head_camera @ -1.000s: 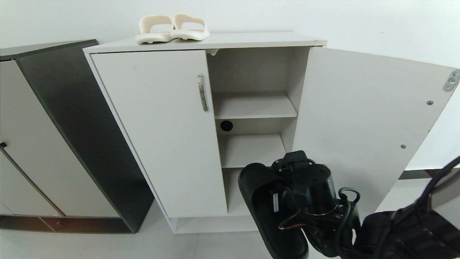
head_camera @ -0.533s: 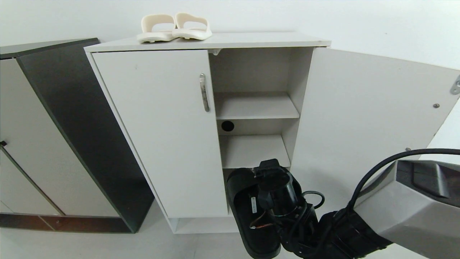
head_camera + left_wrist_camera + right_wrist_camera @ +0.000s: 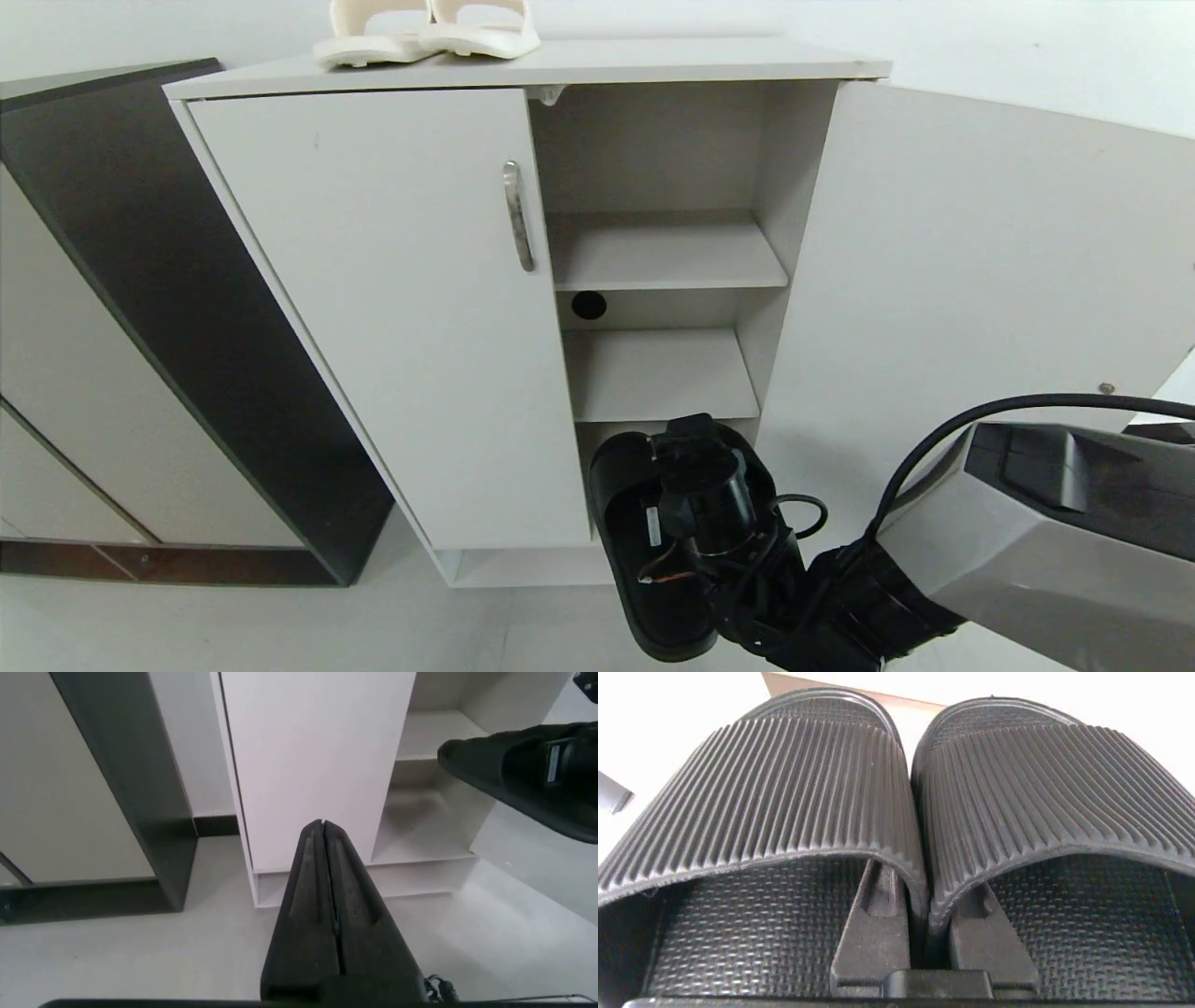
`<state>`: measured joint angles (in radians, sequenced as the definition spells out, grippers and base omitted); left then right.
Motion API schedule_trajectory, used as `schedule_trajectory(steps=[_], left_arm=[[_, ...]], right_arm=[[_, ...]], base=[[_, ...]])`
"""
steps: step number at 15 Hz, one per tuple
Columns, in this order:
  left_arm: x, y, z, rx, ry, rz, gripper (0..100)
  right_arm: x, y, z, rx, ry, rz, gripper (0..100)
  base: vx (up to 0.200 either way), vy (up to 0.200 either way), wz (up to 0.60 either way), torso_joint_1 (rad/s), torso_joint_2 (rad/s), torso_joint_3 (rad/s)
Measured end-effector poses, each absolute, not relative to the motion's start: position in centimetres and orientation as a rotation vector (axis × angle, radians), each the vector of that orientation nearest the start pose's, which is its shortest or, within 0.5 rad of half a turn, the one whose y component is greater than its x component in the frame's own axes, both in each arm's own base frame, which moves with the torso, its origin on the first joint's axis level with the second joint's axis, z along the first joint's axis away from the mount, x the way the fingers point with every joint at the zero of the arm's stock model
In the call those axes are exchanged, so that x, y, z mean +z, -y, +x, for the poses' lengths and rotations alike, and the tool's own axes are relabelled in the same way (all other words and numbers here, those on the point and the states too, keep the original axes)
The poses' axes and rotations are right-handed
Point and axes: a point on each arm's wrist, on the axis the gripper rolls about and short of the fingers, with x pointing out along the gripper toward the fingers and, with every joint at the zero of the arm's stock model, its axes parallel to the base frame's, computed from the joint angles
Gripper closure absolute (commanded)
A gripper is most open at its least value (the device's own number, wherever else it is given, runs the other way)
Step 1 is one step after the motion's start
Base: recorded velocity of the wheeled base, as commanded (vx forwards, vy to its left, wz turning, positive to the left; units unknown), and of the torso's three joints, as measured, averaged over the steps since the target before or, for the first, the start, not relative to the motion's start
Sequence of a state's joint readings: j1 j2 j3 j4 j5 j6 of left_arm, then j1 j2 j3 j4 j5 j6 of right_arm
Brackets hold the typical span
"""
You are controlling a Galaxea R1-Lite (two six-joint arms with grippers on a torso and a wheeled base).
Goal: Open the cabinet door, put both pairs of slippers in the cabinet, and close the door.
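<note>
Right gripper [image 3: 926, 924] pinched shut on the inner edges of the black ribbed rubber slippers [image 3: 624, 523] — lower centre of the head view, before the white two-door cabinet [image 3: 392, 308] with its right side open; cream plastic slippers [image 3: 425, 28] on its top, upper left; left gripper [image 3: 322, 840] fully closed — empty.
</note>
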<state>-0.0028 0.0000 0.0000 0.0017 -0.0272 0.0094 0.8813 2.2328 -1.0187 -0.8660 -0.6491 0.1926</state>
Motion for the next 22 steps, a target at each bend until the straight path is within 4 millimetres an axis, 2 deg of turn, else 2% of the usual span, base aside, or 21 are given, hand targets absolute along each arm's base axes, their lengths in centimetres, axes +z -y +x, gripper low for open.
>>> schedule_trajectory(steps=[5, 10, 16, 22], left_arm=[[7.5, 0.1, -2.3, -0.030, -0.002, 0.009, 100], [7.5, 0.1, -2.3, -0.029, -0.002, 0.007, 100], [7.5, 0.1, -2.3, -0.029, -0.002, 0.012, 100], [7.5, 0.1, -2.3, -0.028, -0.001, 0.011, 100]], right_arm=[[5.8, -31.4, 27.8, 0.165, -0.252, -0.046, 100], [7.7, -32.0, 27.8, 0.122, -0.028, 0.000, 100], [6.3, -31.6, 28.7, 0.088, -0.003, -0.035, 100], [5.7, -31.2, 28.5, 0.084, 0.013, -0.008, 100]], base=[[0.000, 0.000, 0.00, 0.003, 0.01, -0.200], [0.000, 0.000, 0.00, 0.000, 0.00, -0.084], [0.000, 0.000, 0.00, 0.000, 0.00, 0.000], [0.000, 0.000, 0.00, 0.000, 0.00, 0.000]])
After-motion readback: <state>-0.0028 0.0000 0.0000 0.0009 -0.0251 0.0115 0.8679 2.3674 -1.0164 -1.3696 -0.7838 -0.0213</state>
